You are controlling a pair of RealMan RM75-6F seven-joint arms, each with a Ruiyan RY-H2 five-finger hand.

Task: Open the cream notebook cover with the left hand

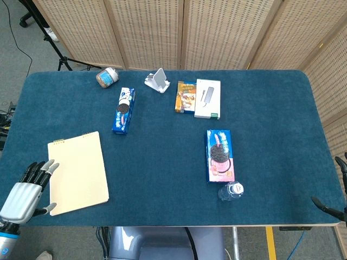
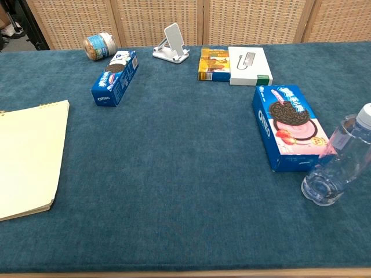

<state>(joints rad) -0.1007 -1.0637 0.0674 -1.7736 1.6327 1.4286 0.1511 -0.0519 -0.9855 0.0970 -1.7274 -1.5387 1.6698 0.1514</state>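
Observation:
A cream notebook lies closed and flat near the table's front left corner, its spiral binding along the far edge. The chest view shows it at the left edge as notebook. My left hand hovers just left of the notebook at the table's edge, fingers spread and pointing toward the cover, holding nothing. Only dark fingertips of my right hand show at the right edge of the head view, over the table's front right corner; their pose is unclear.
On the blue table lie a blue Oreo box, a pink Oreo box, a clear water bottle, a jar, a white phone stand, a yellow box and a white box.

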